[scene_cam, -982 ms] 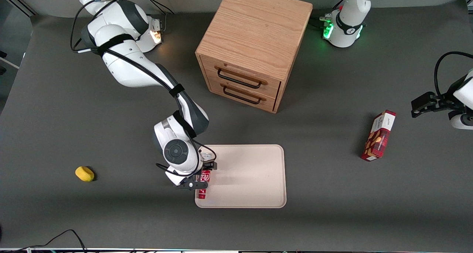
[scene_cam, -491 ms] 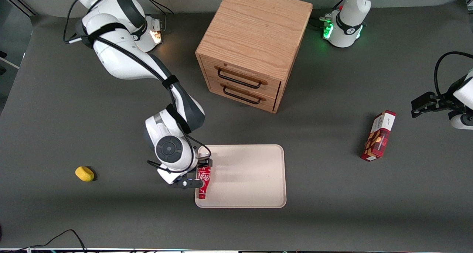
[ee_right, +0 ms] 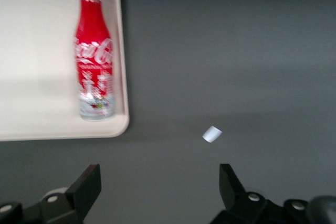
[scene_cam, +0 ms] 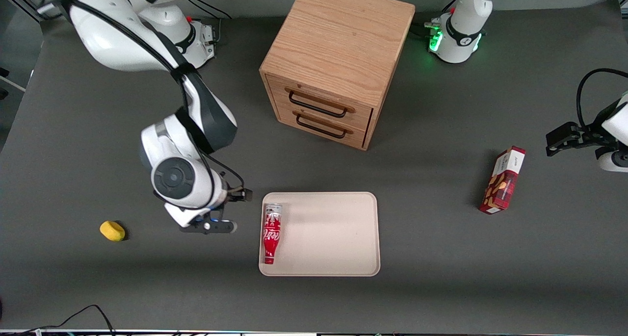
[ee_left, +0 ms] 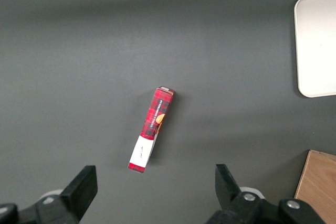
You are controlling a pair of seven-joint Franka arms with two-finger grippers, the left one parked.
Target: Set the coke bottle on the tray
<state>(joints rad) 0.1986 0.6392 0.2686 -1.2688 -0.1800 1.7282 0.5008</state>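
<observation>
The coke bottle lies on its side on the cream tray, along the tray's edge nearest the working arm, its silver-white base toward the drawer cabinet and its red neck toward the front camera. It also shows in the right wrist view, lying inside the tray's rim. My gripper is open and empty. It hangs above the bare table beside the tray, apart from the bottle, toward the working arm's end. In the right wrist view my gripper has only grey table between its fingers.
A wooden two-drawer cabinet stands farther from the front camera than the tray. A yellow sponge-like lump lies toward the working arm's end. A red-and-white snack box lies toward the parked arm's end. A small white scrap lies on the table.
My gripper let go of the coke bottle, which now lies on the tray. The gripper rose and drew away sideways toward the working arm's end.
</observation>
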